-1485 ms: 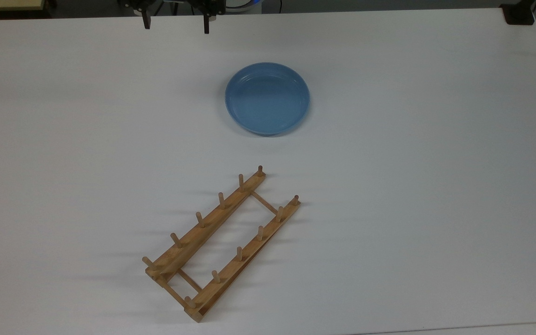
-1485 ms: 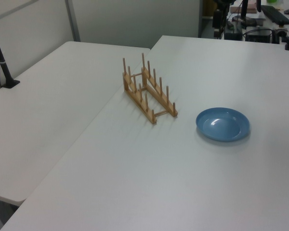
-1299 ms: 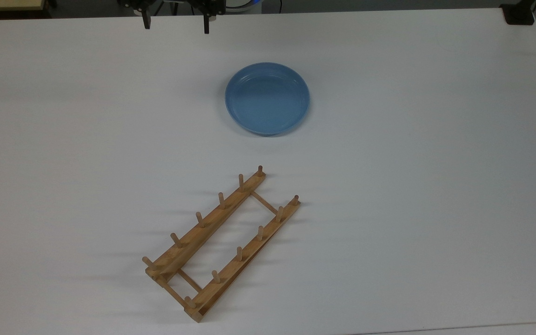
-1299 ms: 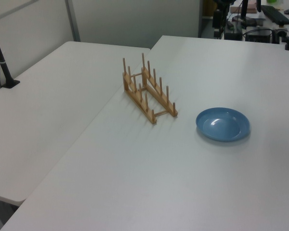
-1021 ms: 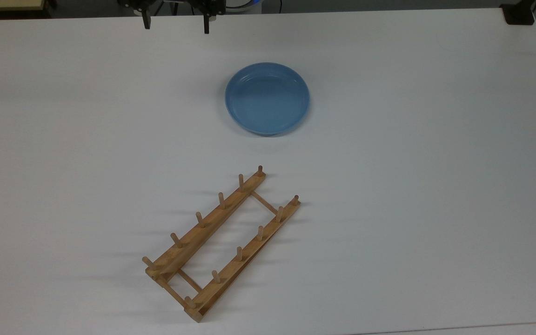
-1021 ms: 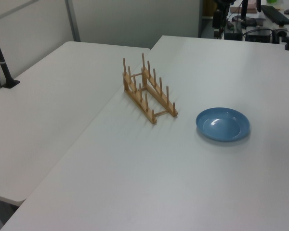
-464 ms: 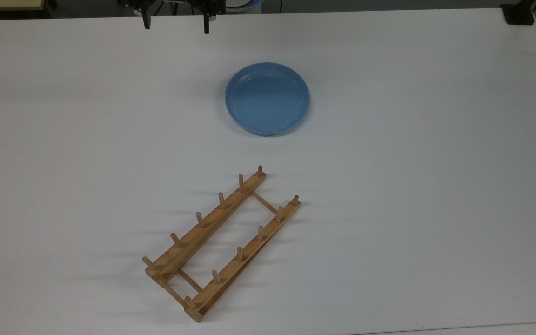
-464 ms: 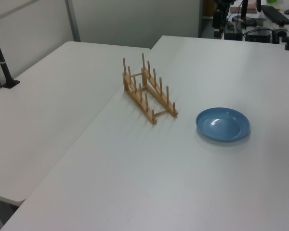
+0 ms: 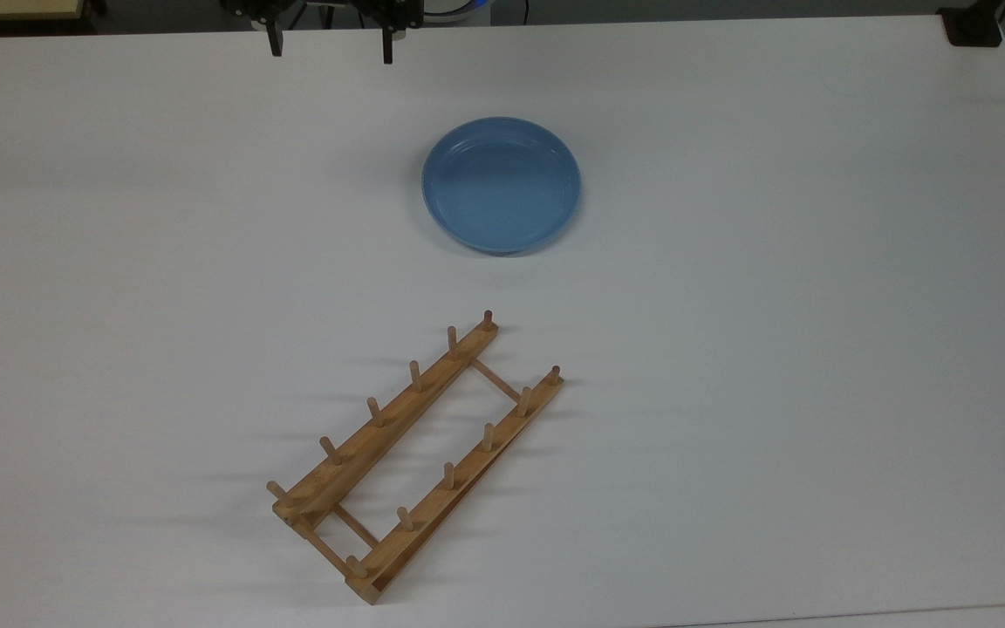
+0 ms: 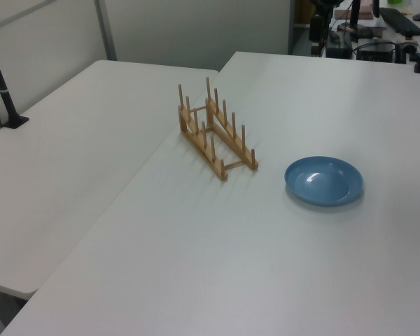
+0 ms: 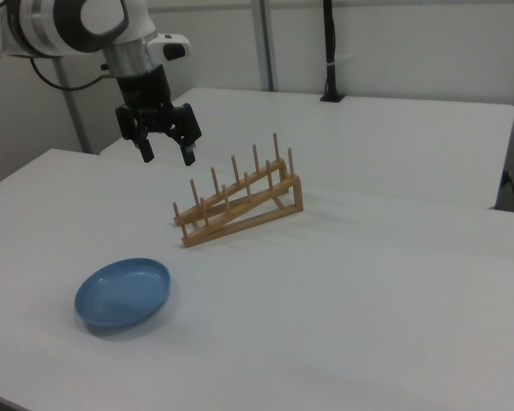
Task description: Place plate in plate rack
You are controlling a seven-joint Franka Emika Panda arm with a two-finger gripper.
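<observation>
White tabletop (image 9: pixel 773 349), two tables pushed together, grey partition walls behind. Nothing has changed over the last second and a half: plate (image 9: pixel 501 185), plate rack (image 9: pixel 415 453) and gripper (image 9: pixel 328 48) sit exactly where they were, so the task hasn't really started, no approach yet. Plate lies flat on the table, untouched, in the top view above and a bit right of the rack and well apart from it; in the right view it's at near left (image 11: pixel 122 294), rack (image 11: pixel 240 203) further back toward centre. Rack is empty, pegs up, angled diagonally. Arm (image 11: pixel 77 26) comes in from the right view's upper left, wrist pointing straight down, gripper (image 11: pixel 164 152) hanging high above the table, fingers spread apart, holding nothing. It's off to the side of the plate, not over it. Next step likely means moving across and down to the plate rim.
</observation>
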